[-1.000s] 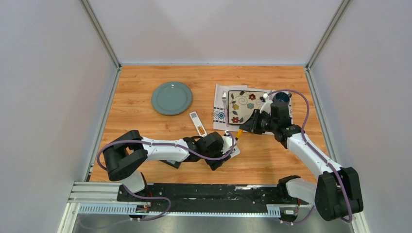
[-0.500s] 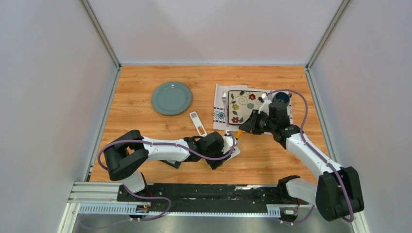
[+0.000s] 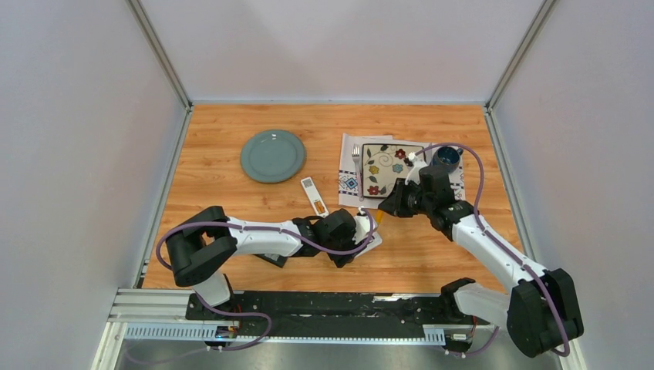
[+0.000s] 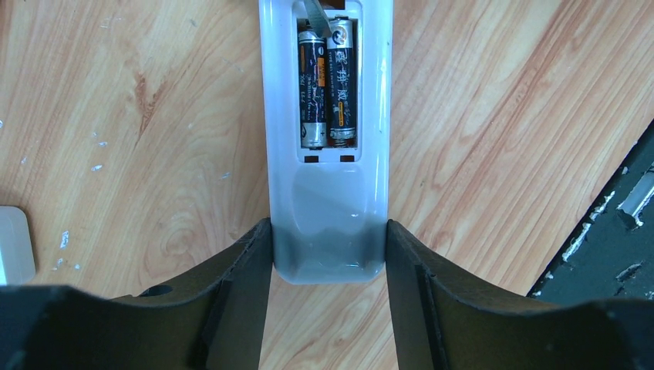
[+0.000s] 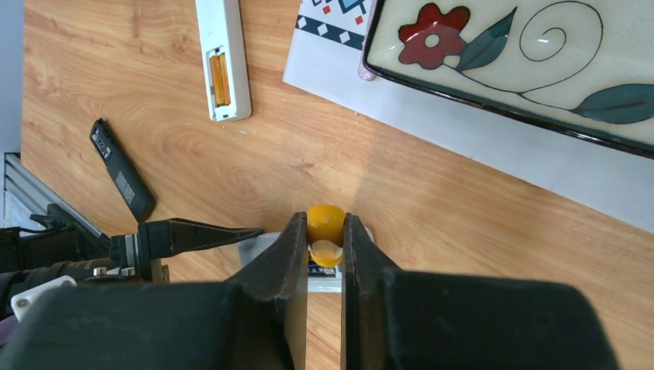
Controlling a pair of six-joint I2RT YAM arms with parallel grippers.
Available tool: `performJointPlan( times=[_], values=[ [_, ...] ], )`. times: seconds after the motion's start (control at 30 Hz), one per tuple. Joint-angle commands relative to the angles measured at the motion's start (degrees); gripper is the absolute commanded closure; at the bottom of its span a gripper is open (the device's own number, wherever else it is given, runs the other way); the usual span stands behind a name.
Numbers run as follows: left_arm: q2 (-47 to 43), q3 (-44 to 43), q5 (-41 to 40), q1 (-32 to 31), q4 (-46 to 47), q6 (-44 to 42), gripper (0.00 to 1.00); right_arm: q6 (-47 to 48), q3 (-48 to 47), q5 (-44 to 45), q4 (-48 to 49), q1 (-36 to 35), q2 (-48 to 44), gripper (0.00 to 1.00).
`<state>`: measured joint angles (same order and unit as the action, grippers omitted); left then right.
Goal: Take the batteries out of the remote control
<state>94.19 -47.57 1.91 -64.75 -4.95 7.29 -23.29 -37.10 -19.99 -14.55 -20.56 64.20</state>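
So, left hand [image 4: 328, 231]: clamped on one end of the remote [image 4: 328, 200]
batteries [image 4: 328, 81]: both inside the remote
right hand [image 5: 323, 230]: pinching the screwdriver [image 5: 325, 220], tip at the remote's compartment

Two batteries [image 4: 340, 85] lie side by side in the remote control [image 4: 328, 193], mid-desk toward the near edge. A second remote [image 3: 314, 196] lies behind-left of it. The plate [image 3: 272, 156] sits toward the far-left corner, the tray [image 3: 385, 158] on a mat [image 3: 348, 183] toward the far-right corner.
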Motion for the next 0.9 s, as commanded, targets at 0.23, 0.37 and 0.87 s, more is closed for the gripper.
performJointPlan(
  times=[0.23,0.37,0.87],
  values=[
    [3.28,1.08,2.48,0.06,-2.61,0.18,0.54,0.79,-1.22,3.99,-0.83,-1.15,-2.86,1.0],
    [3.54,0.81,2.75,-0.02,-2.52,0.09,0.55,0.87,-1.66,4.43,-1.54,-1.42,-4.0,1.0],
    [3.89,0.9,2.92,-0.02,-2.43,0.18,0.58,1.14,-1.57,6.01,-3.47,-1.59,-6.37,1.0]
  ],
)
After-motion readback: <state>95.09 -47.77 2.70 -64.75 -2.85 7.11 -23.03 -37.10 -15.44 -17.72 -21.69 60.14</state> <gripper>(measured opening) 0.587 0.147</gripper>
